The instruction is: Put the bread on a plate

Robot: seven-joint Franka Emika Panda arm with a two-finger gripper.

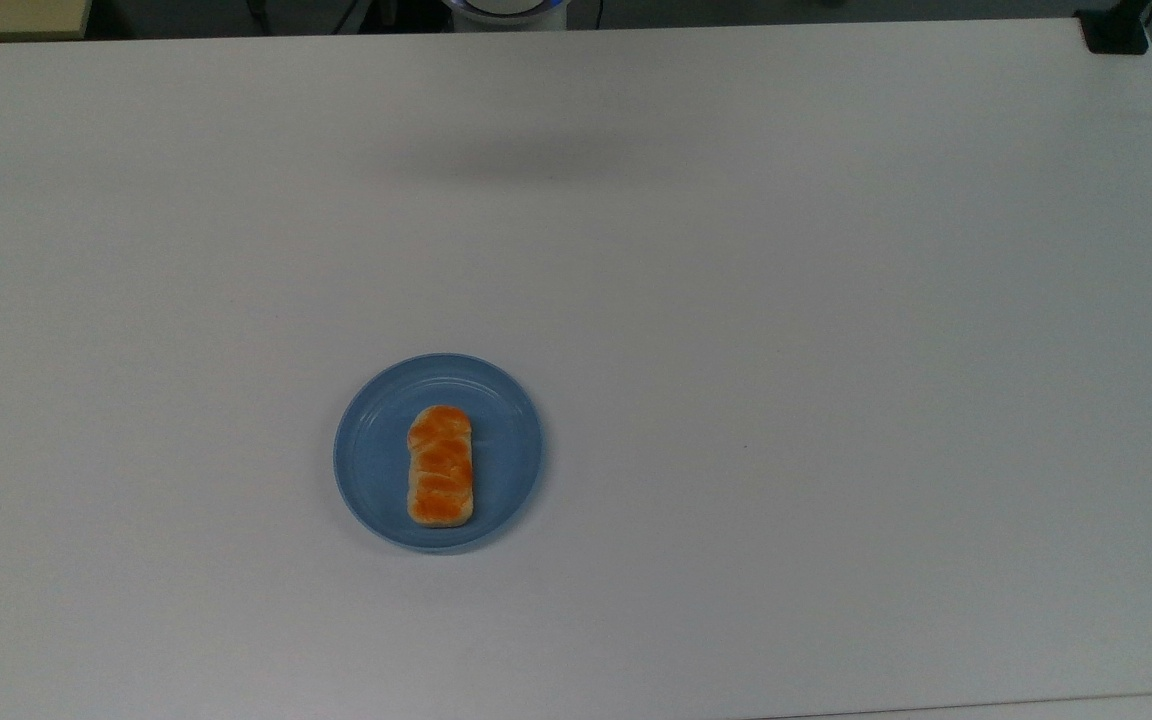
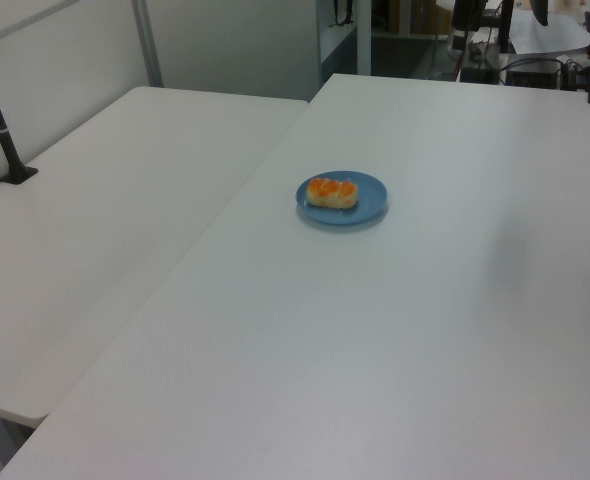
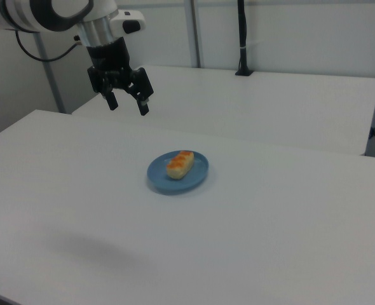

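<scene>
The bread (image 1: pixel 441 466), an oblong bun with a glossy orange-brown top, lies on the light-blue plate (image 1: pixel 376 470) on the white table. The left view shows the bread (image 2: pixel 332 191) on the plate (image 2: pixel 369 207) near the table's middle. In the right view the bread (image 3: pixel 180 163) rests on the plate (image 3: pixel 198 176), and my gripper (image 3: pixel 128 105) hangs high in the air at the right view's upper left, well apart from the plate. Its two fingers are spread with nothing between them.
A second white table (image 2: pixel 95 230) adjoins along the left view's left side, with a black post (image 2: pixel 0 135) clamped to it. Black equipment and cables (image 2: pixel 535 60) stand past the table's far end. A black clamp (image 1: pixel 1116 30) sits at the top view's upper right corner.
</scene>
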